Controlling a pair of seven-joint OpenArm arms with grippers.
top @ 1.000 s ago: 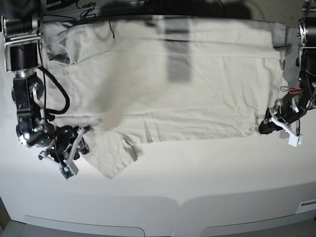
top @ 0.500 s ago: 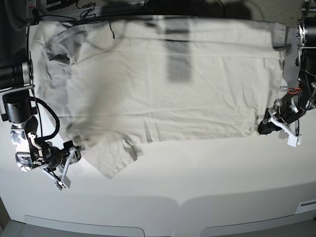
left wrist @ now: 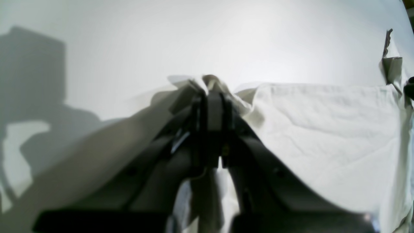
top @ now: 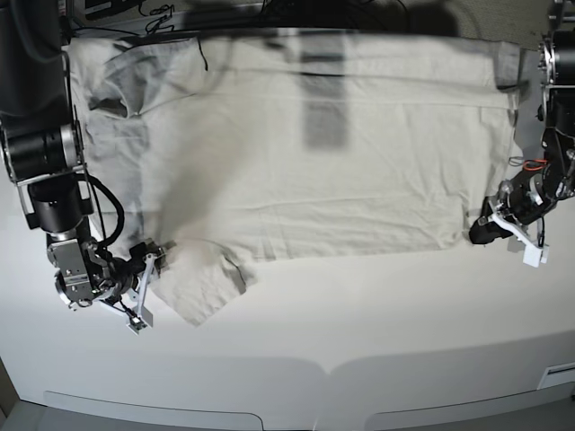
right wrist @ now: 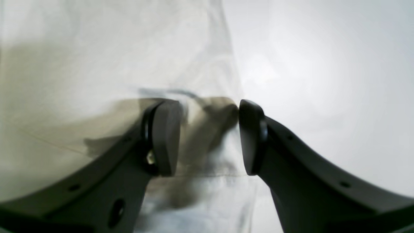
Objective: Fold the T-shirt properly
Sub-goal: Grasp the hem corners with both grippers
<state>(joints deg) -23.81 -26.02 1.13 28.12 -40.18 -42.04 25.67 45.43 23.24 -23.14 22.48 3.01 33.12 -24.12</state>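
The pale beige T-shirt point(top: 314, 162) lies spread flat across the white table, collar end to the left in the base view. One short sleeve point(top: 202, 283) sticks out toward the table front at lower left. My left gripper point(top: 479, 233) is shut on the shirt's hem corner. In the left wrist view the gripper point(left wrist: 212, 97) pinches a small bunch of cloth point(left wrist: 323, 129). My right gripper point(top: 148, 274) is open beside the sleeve. In the right wrist view the gripper point(right wrist: 208, 136) has its jaws apart over the edge of the cloth point(right wrist: 97, 64).
Bare white table point(top: 359, 341) runs along the front, below the shirt. Black cables point(top: 162, 13) lie at the back edge. A dark shadow point(top: 323, 117) falls on the shirt's middle. The arm bases stand at both sides.
My right arm swung down and out to the left, then came back toward the sleeve. The shirt's left part has settled flatter. My left gripper has held still on the hem corner.
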